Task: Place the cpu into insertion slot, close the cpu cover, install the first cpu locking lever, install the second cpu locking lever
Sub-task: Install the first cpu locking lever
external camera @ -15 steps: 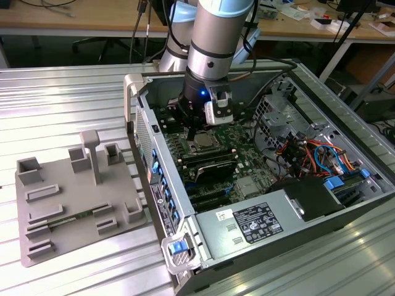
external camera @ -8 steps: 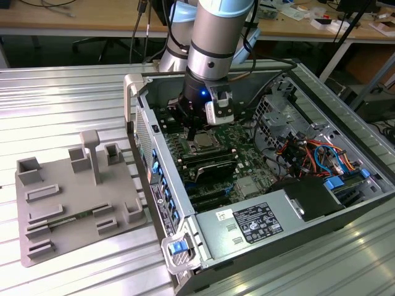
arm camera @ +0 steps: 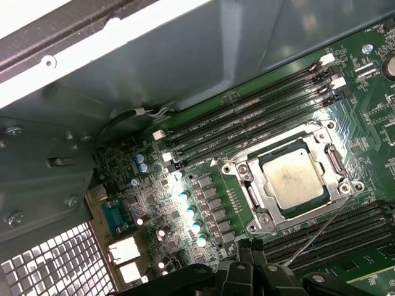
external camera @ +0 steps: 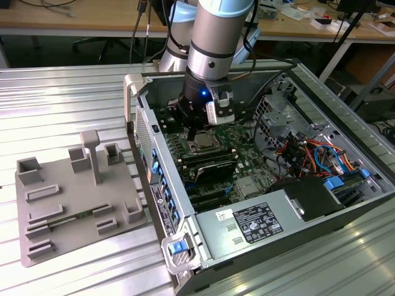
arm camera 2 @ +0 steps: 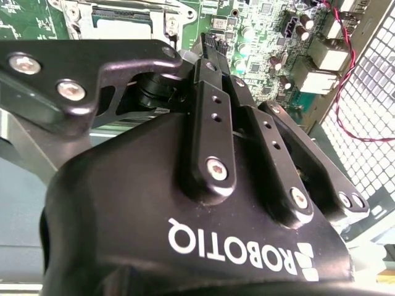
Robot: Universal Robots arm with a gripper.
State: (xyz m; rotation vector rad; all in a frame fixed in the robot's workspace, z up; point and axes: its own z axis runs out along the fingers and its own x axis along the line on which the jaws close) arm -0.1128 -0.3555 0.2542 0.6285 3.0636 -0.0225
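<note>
The silver-grey arm (external camera: 213, 37) comes down steeply from the far side of the scene, its last joints nearly upright and the wrist pointing straight down. A blue light glows on the black wrist section, and a white camera block (external camera: 220, 110) sits on its right side in the exterior view. Below it the black gripper (external camera: 196, 131) hangs low, fingers (arm camera 2: 213, 98) drawn together to a narrow tip.

hand (arm camera: 247, 262) fingertips inside the frame, insertion slot (arm camera 2: 120, 18) partly cropped
</note>
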